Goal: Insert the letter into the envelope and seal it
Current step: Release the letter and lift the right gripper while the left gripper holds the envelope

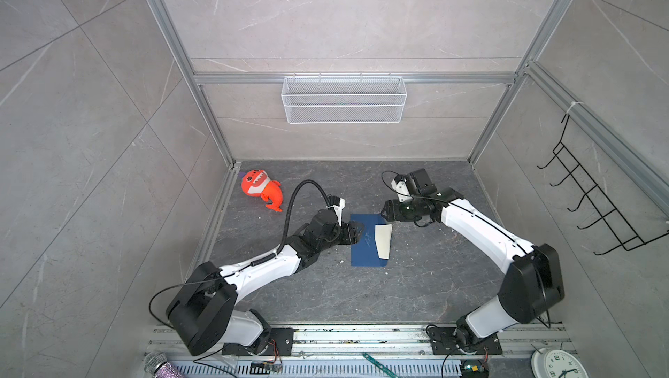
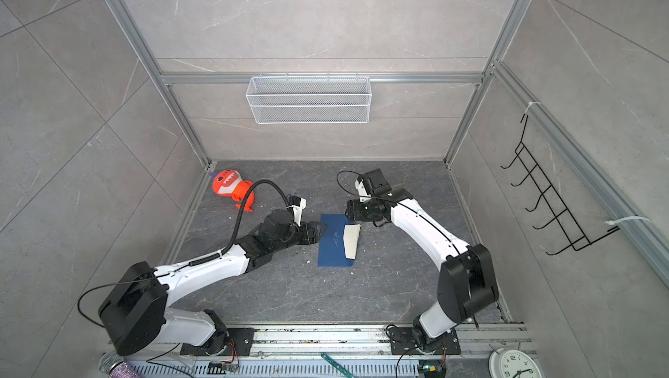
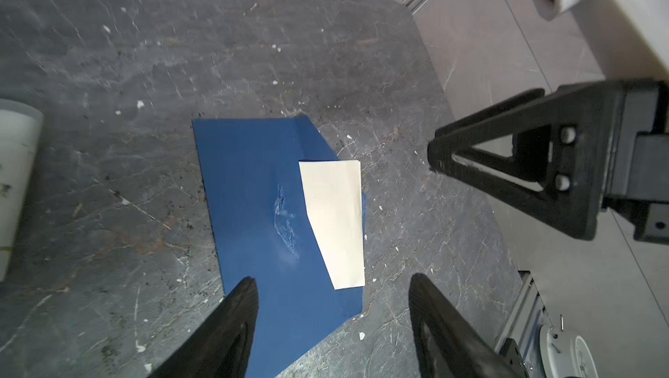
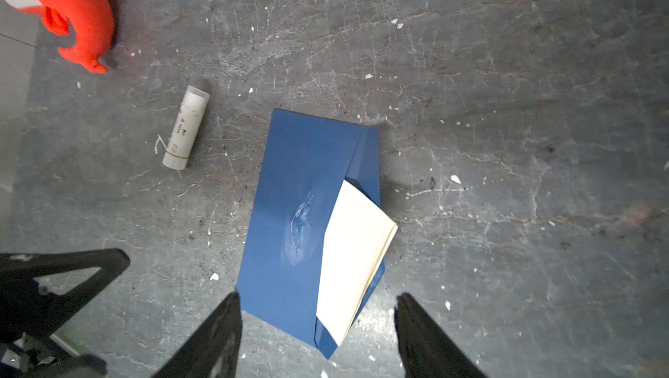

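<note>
Both arms in shot now: glossy white shells on the left arm and the right arm, each with a bulky black shoulder housing. A ribbed black hose runs off the left one, and a thin black cable sits at the right wrist. White camera mounts are there too. Up close, the right gripper has matte black triangular fingers with open cut-outs and two pale screw heads. The left gripper is the same black. Flat black base plates, with red wires poking out
</note>
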### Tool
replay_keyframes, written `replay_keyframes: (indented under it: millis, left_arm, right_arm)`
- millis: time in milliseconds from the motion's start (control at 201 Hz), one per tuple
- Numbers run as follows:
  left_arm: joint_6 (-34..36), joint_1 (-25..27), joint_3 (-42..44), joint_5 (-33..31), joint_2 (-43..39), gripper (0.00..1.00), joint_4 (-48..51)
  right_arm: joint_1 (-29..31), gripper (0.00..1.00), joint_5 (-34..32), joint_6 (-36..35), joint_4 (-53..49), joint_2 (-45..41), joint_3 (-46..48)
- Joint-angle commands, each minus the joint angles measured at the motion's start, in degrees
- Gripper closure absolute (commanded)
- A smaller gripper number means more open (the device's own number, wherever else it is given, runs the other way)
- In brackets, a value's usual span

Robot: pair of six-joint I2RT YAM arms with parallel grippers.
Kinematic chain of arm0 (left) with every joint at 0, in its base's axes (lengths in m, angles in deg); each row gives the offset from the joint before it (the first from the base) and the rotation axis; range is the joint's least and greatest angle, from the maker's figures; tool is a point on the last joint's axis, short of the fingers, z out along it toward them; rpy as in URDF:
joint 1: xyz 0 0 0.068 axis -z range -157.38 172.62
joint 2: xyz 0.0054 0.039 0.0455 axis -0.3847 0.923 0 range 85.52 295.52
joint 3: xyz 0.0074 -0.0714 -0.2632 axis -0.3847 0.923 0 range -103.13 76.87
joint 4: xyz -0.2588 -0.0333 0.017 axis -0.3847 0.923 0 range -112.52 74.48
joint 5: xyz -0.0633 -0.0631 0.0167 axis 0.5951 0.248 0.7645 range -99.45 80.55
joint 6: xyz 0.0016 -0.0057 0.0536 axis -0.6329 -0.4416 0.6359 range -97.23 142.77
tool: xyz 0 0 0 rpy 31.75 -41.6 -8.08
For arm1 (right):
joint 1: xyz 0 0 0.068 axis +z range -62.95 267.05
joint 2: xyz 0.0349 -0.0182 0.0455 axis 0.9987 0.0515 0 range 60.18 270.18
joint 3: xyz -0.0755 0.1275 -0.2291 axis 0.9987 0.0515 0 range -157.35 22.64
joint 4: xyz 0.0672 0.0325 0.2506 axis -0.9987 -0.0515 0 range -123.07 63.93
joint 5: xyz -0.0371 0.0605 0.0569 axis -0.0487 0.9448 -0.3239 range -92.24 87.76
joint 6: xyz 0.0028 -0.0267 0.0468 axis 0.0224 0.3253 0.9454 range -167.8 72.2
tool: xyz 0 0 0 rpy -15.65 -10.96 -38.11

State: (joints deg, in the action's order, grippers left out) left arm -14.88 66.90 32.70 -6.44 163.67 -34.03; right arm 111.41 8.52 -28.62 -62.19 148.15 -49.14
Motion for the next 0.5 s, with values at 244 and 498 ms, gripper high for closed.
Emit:
replay_keyframes:
  millis: [244, 498]
  left_arm:
    - [2.3, -0.1, 4.6, -5.6, 0.3, 0.03, -4.8]
    - [0.2, -0.3, 3.0, -4.4, 6.7, 0.05, -6.3]
  right_arm:
    - [6.0, 0.15, -5.0, 18.6, 12.0, -4.7, 14.2]
    - [7.9, 0.14, -6.7, 24.5, 19.9, -1.7, 19.2]
